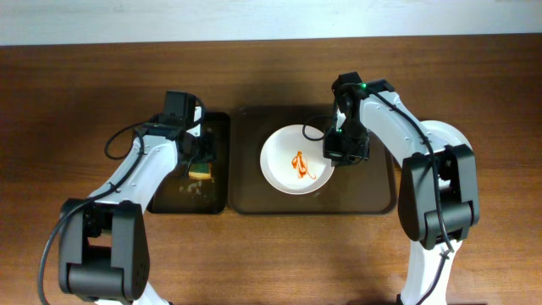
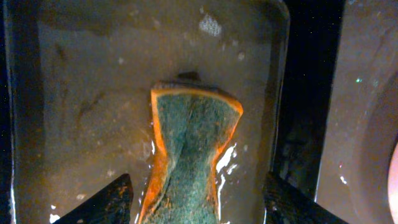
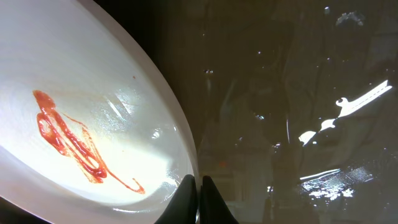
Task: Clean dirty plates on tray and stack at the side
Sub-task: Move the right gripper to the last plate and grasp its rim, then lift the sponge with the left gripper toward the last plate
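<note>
the right fingers [image 3: 186, 202] are clenched together on the near rim of the plate [image 3: 93, 93], the rim's edge running straight into the thin gap between them. the left fingers [image 2: 109, 202] are released and spread wide, with the sponge [image 2: 194, 155] lying between them; whether they touch it cannot be told.

the plate sits face up in the middle of the brown tray [image 1: 377, 202], which rests on the bench [image 1: 474, 76]. an orange sauce [image 3: 68, 140] squiggle lies across its centre. the sponge lies in the black tray [image 2: 56, 93], just left of the brown one, in a film of water.

the plate looks stiff, glossy and probably slick, and it would likely chip if dropped. the rim is the only edge thin enough to pinch, so a hold there, opposite the wiping side, seems sound. the sponge looks soft and soaked and should squash under a grip across its narrow waist.

being round, the plate has no long axis; its hollow faces up. the tray's long side runs left to right in the overhead view. the sponge's long axis points away from the left wrist.
</note>
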You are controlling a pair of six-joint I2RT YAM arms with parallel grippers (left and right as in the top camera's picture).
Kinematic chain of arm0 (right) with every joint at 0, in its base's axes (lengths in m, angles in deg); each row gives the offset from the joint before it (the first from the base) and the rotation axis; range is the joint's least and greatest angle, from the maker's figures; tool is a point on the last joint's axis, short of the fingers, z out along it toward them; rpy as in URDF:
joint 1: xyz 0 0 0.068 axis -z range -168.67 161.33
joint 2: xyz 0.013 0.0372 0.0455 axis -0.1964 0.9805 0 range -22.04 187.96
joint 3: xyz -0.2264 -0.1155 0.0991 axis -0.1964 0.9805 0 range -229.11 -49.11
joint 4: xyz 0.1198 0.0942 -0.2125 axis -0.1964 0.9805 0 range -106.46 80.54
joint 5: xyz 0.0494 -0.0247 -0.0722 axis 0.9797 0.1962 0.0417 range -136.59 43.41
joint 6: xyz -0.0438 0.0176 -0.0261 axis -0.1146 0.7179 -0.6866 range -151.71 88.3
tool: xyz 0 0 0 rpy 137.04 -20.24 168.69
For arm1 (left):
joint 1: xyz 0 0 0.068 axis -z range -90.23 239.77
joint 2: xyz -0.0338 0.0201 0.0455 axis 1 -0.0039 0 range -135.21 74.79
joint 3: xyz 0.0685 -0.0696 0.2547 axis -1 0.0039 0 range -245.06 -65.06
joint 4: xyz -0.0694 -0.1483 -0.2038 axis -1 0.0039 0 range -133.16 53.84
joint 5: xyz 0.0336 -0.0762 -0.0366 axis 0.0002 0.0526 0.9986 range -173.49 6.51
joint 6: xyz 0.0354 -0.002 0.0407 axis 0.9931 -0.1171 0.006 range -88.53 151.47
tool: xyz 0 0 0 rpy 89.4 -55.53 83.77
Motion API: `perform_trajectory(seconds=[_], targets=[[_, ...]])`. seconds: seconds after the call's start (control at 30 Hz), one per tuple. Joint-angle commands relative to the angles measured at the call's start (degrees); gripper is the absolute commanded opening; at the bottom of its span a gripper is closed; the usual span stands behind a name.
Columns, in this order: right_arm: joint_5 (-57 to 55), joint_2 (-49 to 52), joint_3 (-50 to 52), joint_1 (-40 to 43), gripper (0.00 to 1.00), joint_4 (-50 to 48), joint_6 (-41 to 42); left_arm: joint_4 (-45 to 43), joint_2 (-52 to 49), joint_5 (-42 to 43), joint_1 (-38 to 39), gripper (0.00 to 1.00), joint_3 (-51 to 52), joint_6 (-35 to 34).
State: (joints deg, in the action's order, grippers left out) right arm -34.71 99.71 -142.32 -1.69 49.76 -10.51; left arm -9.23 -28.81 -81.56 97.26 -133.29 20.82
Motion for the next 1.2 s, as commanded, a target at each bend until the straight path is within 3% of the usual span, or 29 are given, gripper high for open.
perform_trajectory(seconds=[0.0, 0.17, 0.2, 0.23, 0.33, 0.37, 1.17], targets=[[-0.79, -1.70, 0.04, -0.20, 0.04, 0.26, 0.11, -1.25, -1.49, 0.00, 0.48, 0.61, -0.81, 0.04], [-0.79, -1.70, 0.04, -0.20, 0.04, 0.28, 0.11, -1.36, -5.75, -0.02, 1.40, 0.57, -0.81, 0.04], [-0.79, -1.70, 0.04, -0.20, 0.04, 0.26, 0.11, -1.36, -6.29, 0.00, 1.42, 0.52, -0.81, 0.04], [-0.79, -1.70, 0.04, -0.20, 0.04, 0.26, 0.11, -1.55, -6.47, -0.02, 1.40, 0.32, -0.81, 0.04], [-0.79, -1.70, 0.04, -0.20, 0.04, 0.31, 0.11, -1.70, -6.45, -0.02, 1.40, 0.04, -0.81, 0.04], [-0.79, -1.70, 0.04, -0.20, 0.04, 0.31, 0.11, -1.62, -6.45, -0.02, 1.40, 0.00, -0.83, 0.04], [-1.64, -1.70, 0.04, -0.11, 0.04, 0.50, 0.11, 0.57, 21.68, -3.23, 1.42, 0.00, -2.71, 0.04]])
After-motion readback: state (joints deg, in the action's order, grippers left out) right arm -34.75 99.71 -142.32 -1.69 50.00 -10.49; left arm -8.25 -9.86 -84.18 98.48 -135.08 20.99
